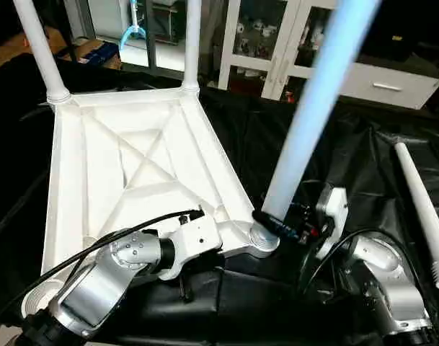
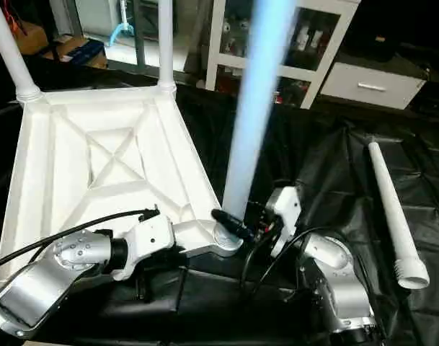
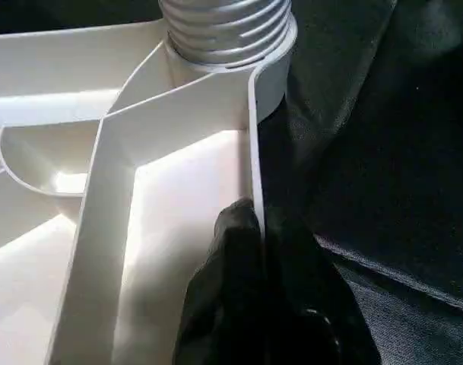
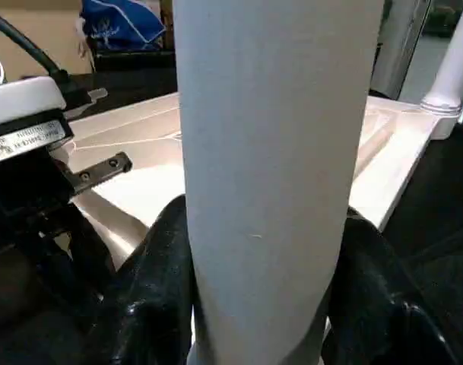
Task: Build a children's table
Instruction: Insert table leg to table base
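The children's table top [image 1: 132,166] lies upside down on the black cloth, its X ribs facing up. Two white legs [image 1: 35,43] [image 1: 192,43] stand in its far corner sockets. A third leg [image 1: 313,108] stands upright in the near right socket [image 1: 262,238], its threaded end [image 3: 223,30] seated there. My right gripper [image 1: 280,227] is shut around this leg just above the socket, black fingers [image 4: 155,289] on both sides. My left gripper [image 3: 254,220] is shut on the top's side rim close to that same corner. The fourth leg [image 2: 392,209] lies loose on the cloth at the right.
A white glass-door cabinet [image 1: 277,43] and a white drawer unit [image 1: 392,83] stand beyond the black cloth [image 1: 349,158]. A blue object [image 1: 132,29] hangs at the back left. The loose leg lies near my right forearm [image 1: 392,288].
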